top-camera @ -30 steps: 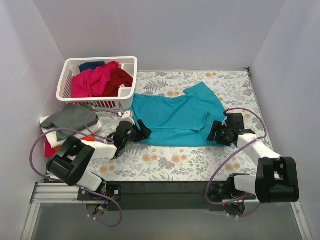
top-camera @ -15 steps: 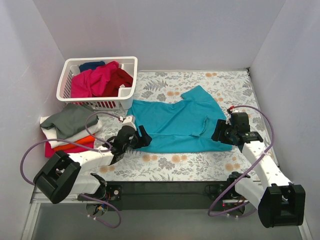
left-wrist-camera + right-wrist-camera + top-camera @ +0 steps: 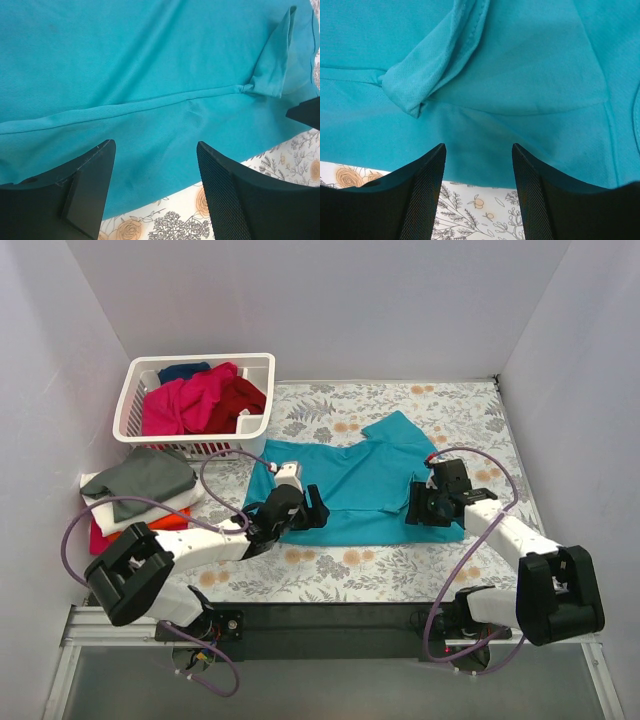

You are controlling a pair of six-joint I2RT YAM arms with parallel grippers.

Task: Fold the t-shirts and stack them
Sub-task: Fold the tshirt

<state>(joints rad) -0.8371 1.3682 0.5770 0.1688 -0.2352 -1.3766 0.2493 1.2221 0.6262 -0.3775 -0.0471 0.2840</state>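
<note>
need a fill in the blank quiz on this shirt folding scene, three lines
1. The soft cloth t-shirt spread flat mid-scene is ____ in colour.
2. The white plastic lattice basket stands at the far ____ of the workspace.
3. The topmost folded cloth shirt in front of that basket is ____.
Missing words: teal; left; grey.

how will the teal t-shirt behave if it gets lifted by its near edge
Probably floppy: the teal t-shirt lies flat with a fold ridge across it, so it should drape and sag. Likely light, since its sleeve bunches into thin wrinkles. Pushed, it may crumple rather than slide on the floral tabletop.
</note>
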